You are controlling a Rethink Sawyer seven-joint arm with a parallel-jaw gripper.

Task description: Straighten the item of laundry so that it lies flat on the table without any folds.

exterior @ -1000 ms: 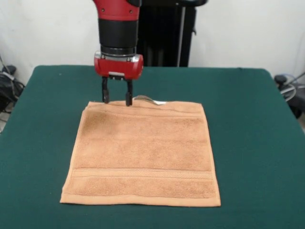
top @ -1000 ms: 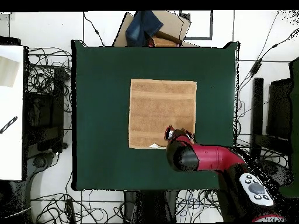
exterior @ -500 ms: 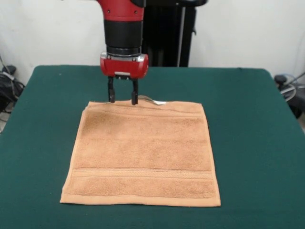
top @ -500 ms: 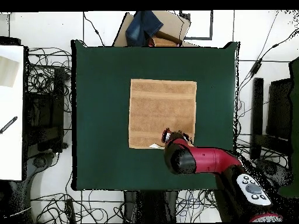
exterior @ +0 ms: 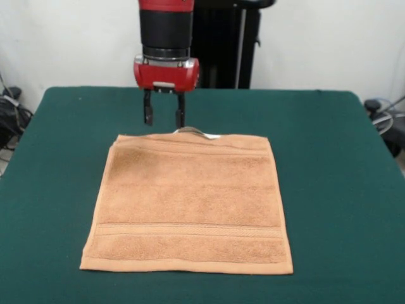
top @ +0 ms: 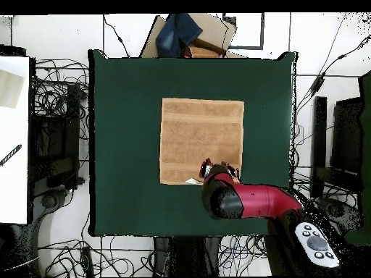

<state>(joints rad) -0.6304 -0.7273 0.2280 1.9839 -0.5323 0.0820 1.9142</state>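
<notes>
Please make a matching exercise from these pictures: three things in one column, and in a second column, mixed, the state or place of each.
1. towel
2. gripper
3. white label

A. open, empty, above the towel's far edge
B. at the towel's far edge
C. spread flat on the green table

Pairs: 1-C, 2-A, 3-B

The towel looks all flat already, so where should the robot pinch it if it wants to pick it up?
Probably the far edge of the towel, beside the small white label. The cloth humps up slightly there, giving a ridge to pinch; elsewhere it lies flat against the table. The open gripper hangs just above that edge, so coming straight down from above seems easiest.
</notes>
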